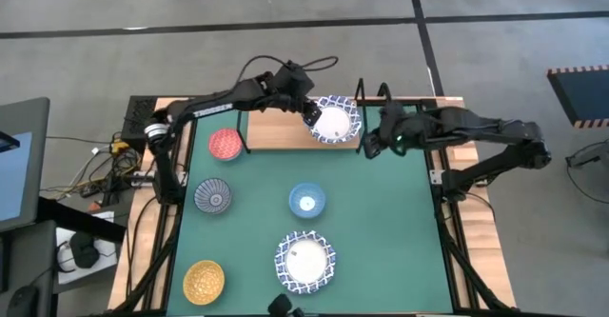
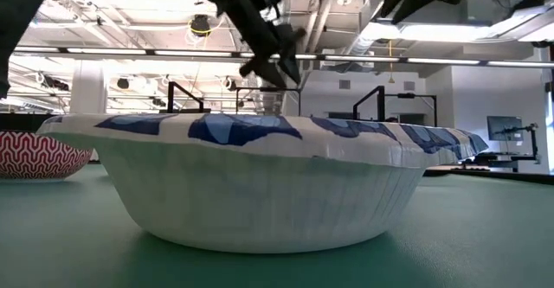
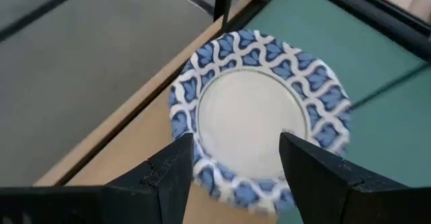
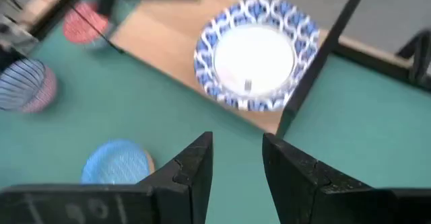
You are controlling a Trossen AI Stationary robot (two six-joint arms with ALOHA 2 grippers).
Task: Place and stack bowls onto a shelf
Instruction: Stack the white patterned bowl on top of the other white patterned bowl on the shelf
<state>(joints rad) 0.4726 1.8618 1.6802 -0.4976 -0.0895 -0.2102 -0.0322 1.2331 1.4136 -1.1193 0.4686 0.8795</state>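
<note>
A wide white bowl with a blue lattice rim (image 1: 335,122) (image 3: 249,109) (image 4: 254,52) sits on the right end of the light-wood shelf (image 1: 276,134). My left gripper (image 1: 311,110) (image 3: 236,177) hovers open just above that bowl's left rim, one finger to each side, touching nothing. My right gripper (image 1: 369,146) (image 4: 236,160) is open over the mat, just right of the shelf's end. On the green mat rest a second wide white bowl (image 1: 305,262) (image 2: 277,184), a light blue bowl (image 1: 306,201), a grey-blue patterned bowl (image 1: 213,197), a red bowl (image 1: 225,144) and a golden-yellow bowl (image 1: 204,280).
Black wire posts of the shelf frame (image 1: 360,93) (image 4: 316,69) rise beside the bowl on the shelf. The shelf's left and middle board is bare. Bare green mat (image 1: 381,231) lies to the right of the loose bowls. Cables and a box (image 1: 105,160) sit off the table's left edge.
</note>
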